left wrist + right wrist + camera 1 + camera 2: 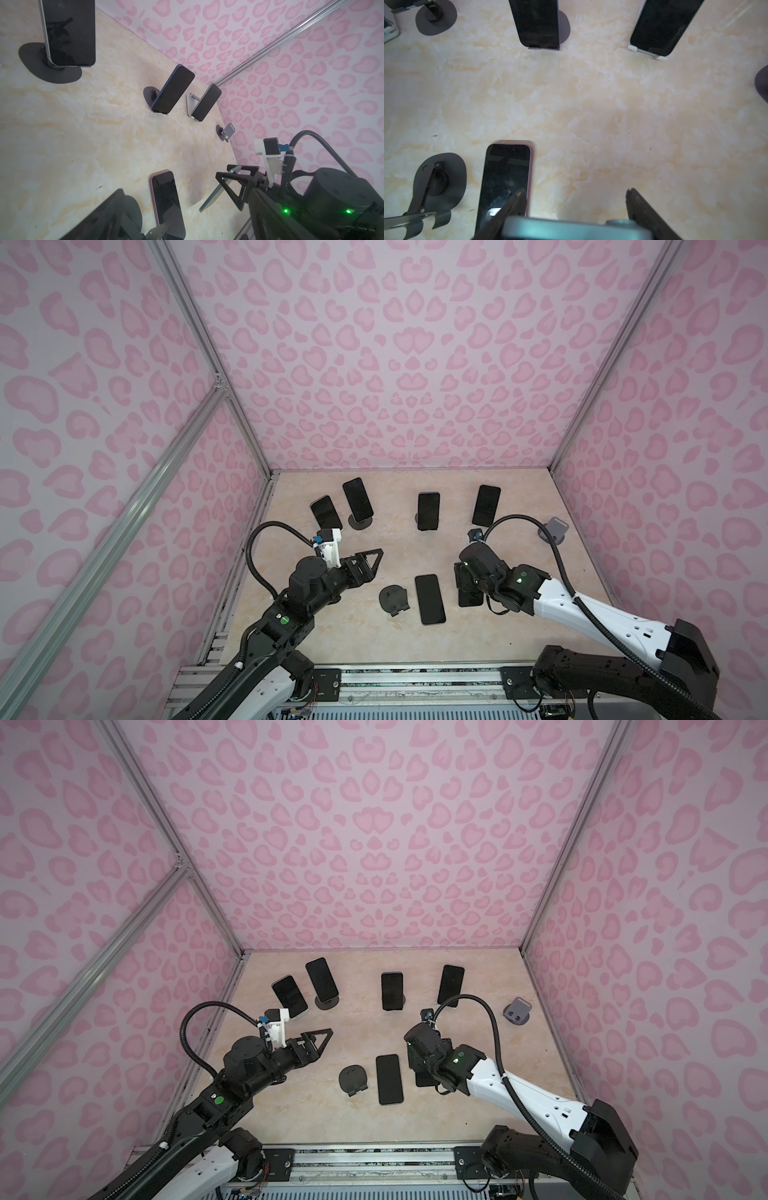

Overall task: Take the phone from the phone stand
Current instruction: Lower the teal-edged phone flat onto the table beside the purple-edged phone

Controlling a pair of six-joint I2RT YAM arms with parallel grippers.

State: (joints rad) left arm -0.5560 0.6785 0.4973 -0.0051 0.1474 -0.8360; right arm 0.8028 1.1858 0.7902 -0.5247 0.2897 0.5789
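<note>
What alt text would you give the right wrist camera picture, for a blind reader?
The right gripper holds a grey-green phone; behind it lies a marble-look table. A pink-edged phone lies flat beside an empty dark stand; farther off, two more phones lean on stands.

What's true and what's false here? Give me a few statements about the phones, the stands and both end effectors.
1. The right end effector grips a phone. True.
2. The left end effector holds a phone. False: it is open and empty.
3. A pink-edged phone lies flat on the table. True.
4. The black stand beside it carries a phone. False: it is empty.
5. The grey stand near the right wall is empty. True.
</note>
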